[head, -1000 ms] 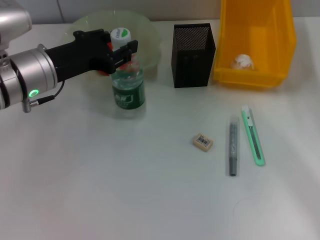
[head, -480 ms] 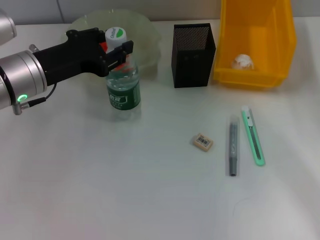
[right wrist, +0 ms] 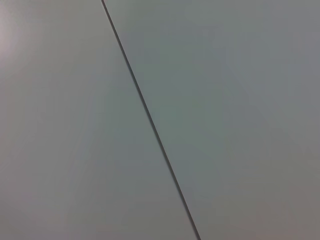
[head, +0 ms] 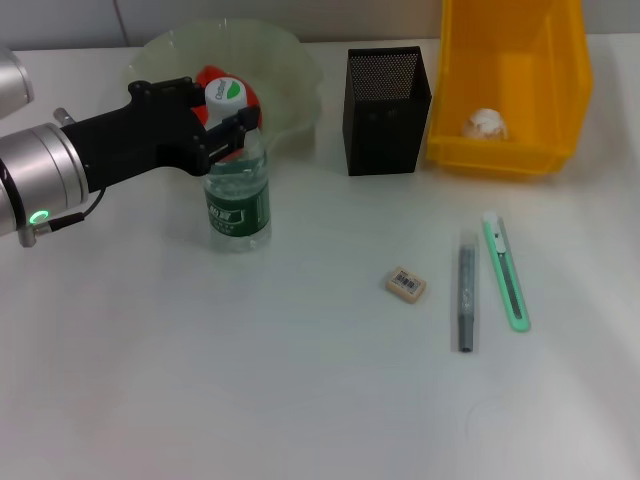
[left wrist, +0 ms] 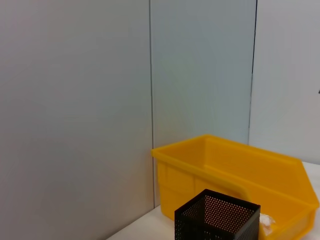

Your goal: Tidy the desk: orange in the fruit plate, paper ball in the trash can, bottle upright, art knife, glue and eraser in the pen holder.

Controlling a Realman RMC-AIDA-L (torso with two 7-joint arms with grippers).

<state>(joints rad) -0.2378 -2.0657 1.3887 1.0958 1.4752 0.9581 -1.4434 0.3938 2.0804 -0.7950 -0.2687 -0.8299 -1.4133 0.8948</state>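
Worktop [head: 200, 380] of plain white runs out front, with the tiny beige barcode eraser [head: 406, 284], the thin grey pen-shaped glue stick [head: 466, 291] and the slim mint green art knife [head: 506, 270] lying apart on its right side. Farther back on the left, the black left hand [head: 236, 124] is clamped on the neck of the small clear green-labelled bottle [head: 237, 185], standing upright. Behind sit the red-orange fruit [head: 212, 77] in the pale green wavy-rimmed plate [head: 285, 60], the black mesh pen holder [head: 386, 110] and the yellow plastic trash can [head: 510, 80] with a white paper ball [head: 485, 124] inside.

One clear plastic bottle [head: 237, 195], one red-orange fruit [head: 212, 78], one black mesh cup [head: 386, 110], one yellow plastic bin [head: 512, 75], one beige eraser block [head: 406, 284], one grey glue stick [head: 466, 292], one mint green knife [head: 506, 271].
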